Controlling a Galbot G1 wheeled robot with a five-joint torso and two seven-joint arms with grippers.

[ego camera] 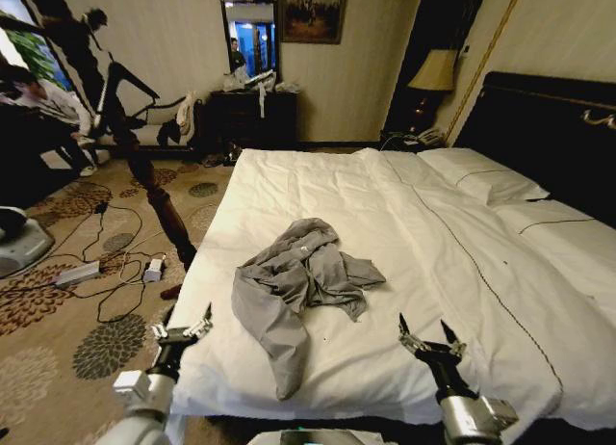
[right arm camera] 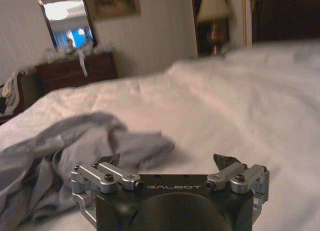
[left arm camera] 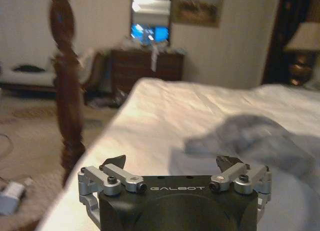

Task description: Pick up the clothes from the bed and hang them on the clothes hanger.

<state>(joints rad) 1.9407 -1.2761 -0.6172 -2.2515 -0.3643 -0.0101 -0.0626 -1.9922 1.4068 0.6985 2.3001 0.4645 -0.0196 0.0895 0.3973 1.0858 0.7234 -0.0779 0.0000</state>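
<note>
1. Silver-linked fingers stand spread on both tools, with nothing between them. The left gripper [ego camera: 183,327] hangs over the near corner of the bed [ego camera: 462,272], at the duvet's floor-side edge. The right gripper [ego camera: 429,337] hangs over the near edge of the bed too, further toward the headboard side.

2. Between the two, and a little further onto the bed, lies the grey shirt [ego camera: 298,281]. It is crumpled in a loose heap on the white duvet, one long part trailing toward the near edge. Neither gripper touches it. From the left wrist view the shirt [left arm camera: 260,136] sits ahead of the left gripper [left arm camera: 172,167]; from the right wrist view the shirt [right arm camera: 75,151] lies near the right gripper [right arm camera: 170,163], its folds reaching close to one finger.

3. Beyond the bed's near corner, on the patterned carpet, a dark turned wooden pole [ego camera: 159,199] leans. I cannot make out a thin black hanger anywhere among these views.

4. Judged from this, the task is at its very start: the reach toward the shirt, with the pick not yet made.

5. The next move calls for bringing a gripper down onto a raised fold of the cloth, preferably near the collar, and closing there. Thin soft fabric may slip or bunch, and the fingers could catch the duvet as well.
</note>
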